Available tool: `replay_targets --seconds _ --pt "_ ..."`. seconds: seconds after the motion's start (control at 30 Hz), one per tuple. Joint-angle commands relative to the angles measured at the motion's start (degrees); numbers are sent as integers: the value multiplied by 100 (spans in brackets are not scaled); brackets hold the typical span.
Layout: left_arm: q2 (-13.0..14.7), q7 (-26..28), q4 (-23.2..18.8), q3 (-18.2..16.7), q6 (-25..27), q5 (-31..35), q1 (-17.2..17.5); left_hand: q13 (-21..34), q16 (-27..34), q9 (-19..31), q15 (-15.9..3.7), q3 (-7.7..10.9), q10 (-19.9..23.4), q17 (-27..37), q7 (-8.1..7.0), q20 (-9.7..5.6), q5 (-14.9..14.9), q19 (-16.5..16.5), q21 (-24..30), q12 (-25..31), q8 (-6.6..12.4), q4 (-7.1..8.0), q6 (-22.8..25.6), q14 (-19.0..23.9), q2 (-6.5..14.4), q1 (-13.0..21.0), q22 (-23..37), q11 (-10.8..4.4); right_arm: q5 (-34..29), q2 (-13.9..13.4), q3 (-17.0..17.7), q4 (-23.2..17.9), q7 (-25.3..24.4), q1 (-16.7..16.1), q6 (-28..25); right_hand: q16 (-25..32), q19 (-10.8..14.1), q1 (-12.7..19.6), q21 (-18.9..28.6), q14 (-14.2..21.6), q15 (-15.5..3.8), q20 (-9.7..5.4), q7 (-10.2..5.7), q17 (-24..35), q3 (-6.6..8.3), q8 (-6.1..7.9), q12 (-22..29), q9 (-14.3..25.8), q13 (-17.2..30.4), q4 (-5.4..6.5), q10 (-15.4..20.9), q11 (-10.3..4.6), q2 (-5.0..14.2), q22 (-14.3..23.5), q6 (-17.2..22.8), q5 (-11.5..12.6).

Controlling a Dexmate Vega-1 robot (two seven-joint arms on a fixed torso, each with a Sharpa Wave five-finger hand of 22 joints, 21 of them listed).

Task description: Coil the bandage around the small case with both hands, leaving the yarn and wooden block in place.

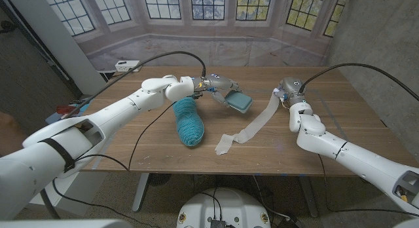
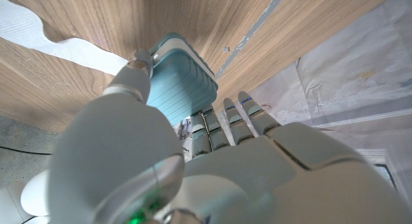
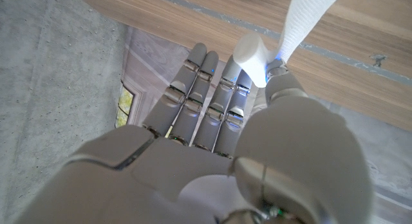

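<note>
The small case, seemingly rigid and light, is gripped by the left hand. The bandage, limp and likely to slacken, is pinched at its end by the right hand.

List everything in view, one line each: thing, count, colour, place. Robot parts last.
small case: one, light teal, ribbed, at the table's middle toward the far side, held in the left hand.
bandage: one, white strip, running from the right hand down across the table to a loose end near the front middle.
yarn: one skein, teal, lying on the table just beside and in front of the case.
table: one, brown wood, under everything.
white box: one, beyond the table's far left corner; too small to identify.
left hand: one, grey and white, gripping the case.
right hand: one, grey and white, pinching the bandage's upper end between thumb and fingers.
</note>
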Motion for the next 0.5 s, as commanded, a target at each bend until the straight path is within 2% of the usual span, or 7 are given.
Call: replay_targets --seconds 0.03,0.5 --pt "42 59 10 -30 61 -21 18 33 -1 10 -10 38 5 21 -4 2 22 -24 6 19 827 16 64 32 63 29 19 13 -144 291 9 8 -88 131 187 8 64 64 -14 62 -700 -52 -6 28 13 -4 45 29 21 19 58 -16 5 9 53 6" --pt "55 131 46 -61 114 -77 60 42 0 1 -6 46 23 19 -3 -2 25 -26 6 25 847 8 56 42 60 37 19 11 -250 505 -16 57 -100 277 322 -8 66 78 -23 92 -693 -42 -9 55 4 -28 66 35 42 37 70 -10 2 11 67 -1"
